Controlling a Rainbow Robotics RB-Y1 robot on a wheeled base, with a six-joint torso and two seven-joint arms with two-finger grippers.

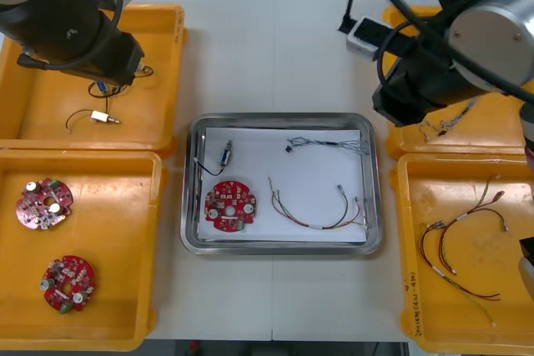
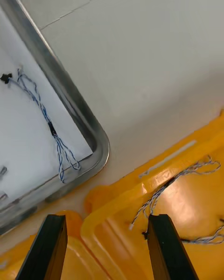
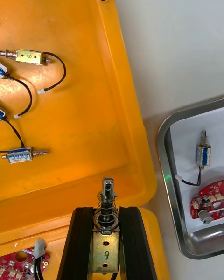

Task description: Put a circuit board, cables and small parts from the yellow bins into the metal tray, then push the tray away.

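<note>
Light, matt table [image 1: 275, 47] carries a rectangular metal tray [image 1: 282, 248], shiny along its rounded rim and white inside, set between smooth yellow bins [image 1: 158, 231]. Inside the tray lie a round red circuit board [image 1: 229, 207] studded with small components; a boxy small metal part [image 1: 225, 154] on a thin black lead, just beyond the board; a twisted blue and white cable [image 1: 329, 143] toward the far right corner; and a looped red and yellow cable [image 1: 321, 208] near the right wall. The left gripper [image 3: 106, 212] hangs over the right side of the far left bin [image 1: 173, 64], its jaws clamped on a brass-coloured block [image 3: 104, 252] marked 9, whose coil spring and plunger project past the fingertips. Similar wired parts [image 3: 28, 56] lie on that bin's floor. The right gripper [image 2: 107, 221] hovers above the adjoining corners of the two right bins, beside the tray's rounded corner, jaws apart and holding nothing.
</note>
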